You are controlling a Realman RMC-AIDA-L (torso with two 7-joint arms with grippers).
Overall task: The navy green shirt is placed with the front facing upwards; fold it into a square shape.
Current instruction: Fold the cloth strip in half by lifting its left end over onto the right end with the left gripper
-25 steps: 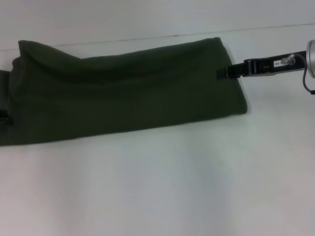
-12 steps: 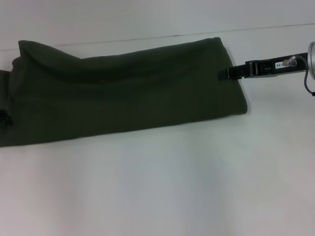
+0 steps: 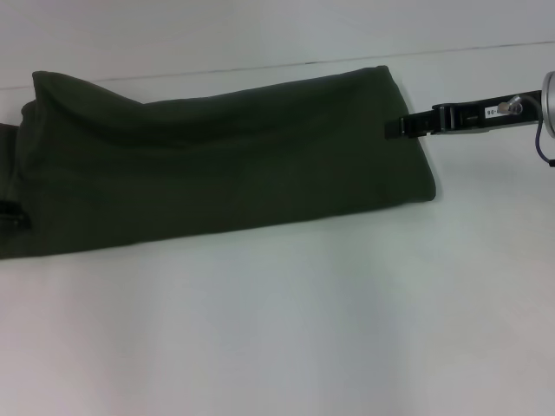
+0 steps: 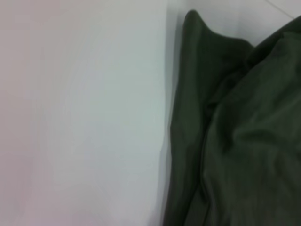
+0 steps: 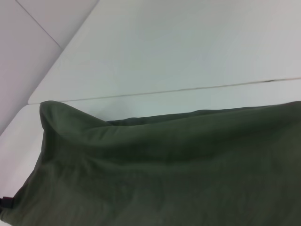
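Navy green shirt (image 3: 217,165) lies as a long folded band across the white table (image 3: 303,329), plain side up. Right gripper (image 3: 397,127) sits at its right-end edge, prob. to lift for the next fold; jaws' state can't tell. Left gripper (image 3: 10,215) barely shows at the left end, jaws unclear too.

No readable text anywhere. Small white label on right arm (image 3: 496,111) has marks, too tiny to read. Shirt (image 3: 217,165) shows plain green, no lettering.
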